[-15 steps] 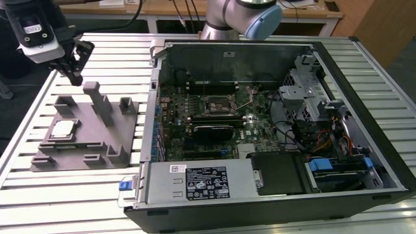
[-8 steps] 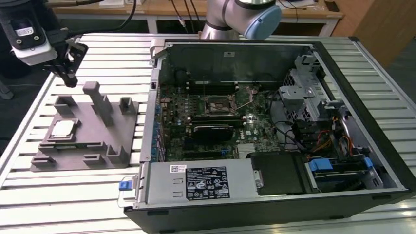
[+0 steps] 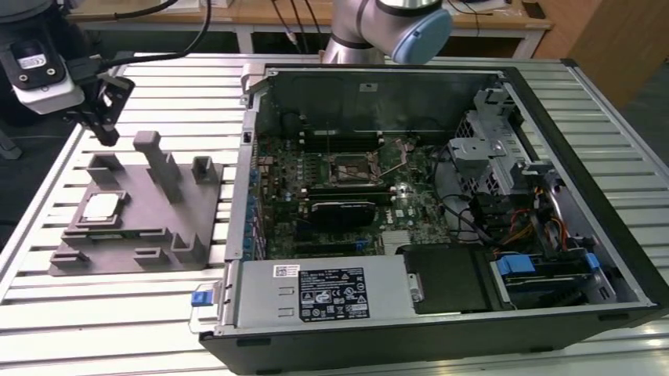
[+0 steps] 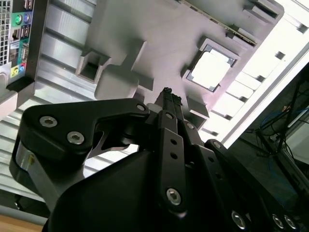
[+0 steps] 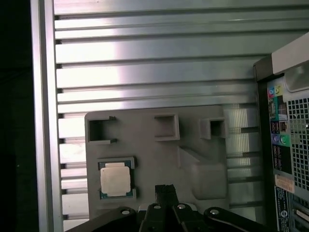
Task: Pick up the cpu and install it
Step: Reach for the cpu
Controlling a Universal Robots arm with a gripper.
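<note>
You see your tool poised over the grey fixture on the slatted metal bench, its black fingers clenched together with nothing between them, as both wrist views show. The cpu lies flat, silver top up, in a square recess of that fixture towards the exterior view's left, near the tool's tips but apart from them. Just beside the fixture, at the exterior view's right, an open computer case lies on its side on the bench with its motherboard exposed
</note>
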